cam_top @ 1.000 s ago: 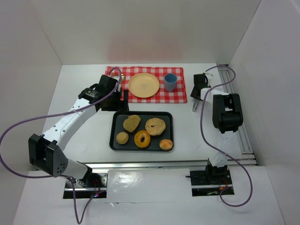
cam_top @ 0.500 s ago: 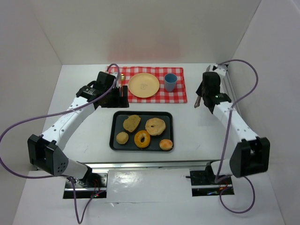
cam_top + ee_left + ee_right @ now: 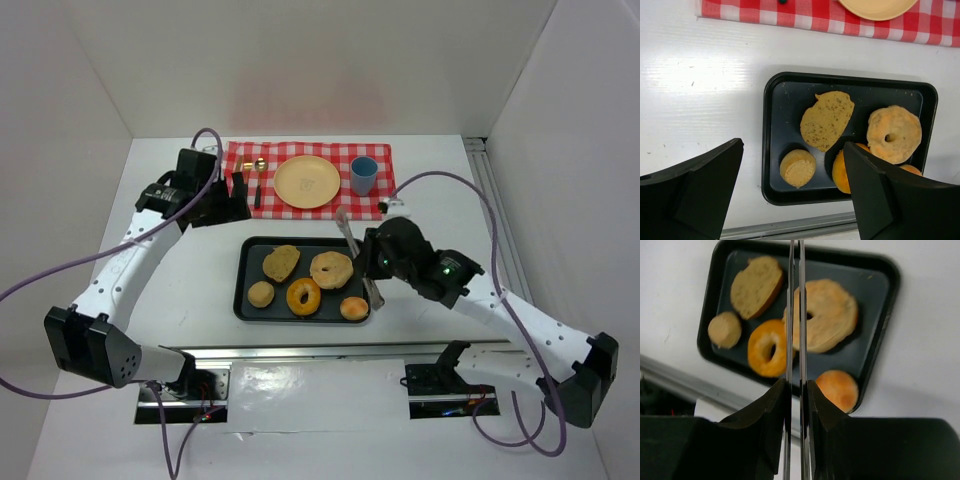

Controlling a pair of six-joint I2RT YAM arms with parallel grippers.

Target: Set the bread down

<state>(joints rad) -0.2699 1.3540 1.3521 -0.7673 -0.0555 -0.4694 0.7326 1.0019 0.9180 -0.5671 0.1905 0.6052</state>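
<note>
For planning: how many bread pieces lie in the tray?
5: flat slice far left, pale bagel far right, small roll near left, orange ring near middle, round bun near right.

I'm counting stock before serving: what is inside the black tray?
Five breads: a flat slice, a pale bagel, an orange ring, a small roll and a bun. Metal tongs above hide a thin strip of the bagel and tray; what lies beneath each piece is covered.

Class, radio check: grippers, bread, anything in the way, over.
Left gripper open, holding nothing. Right gripper shut on tongs above the bagel. All bread on tray; plate bare. Cup beside plate.
</note>
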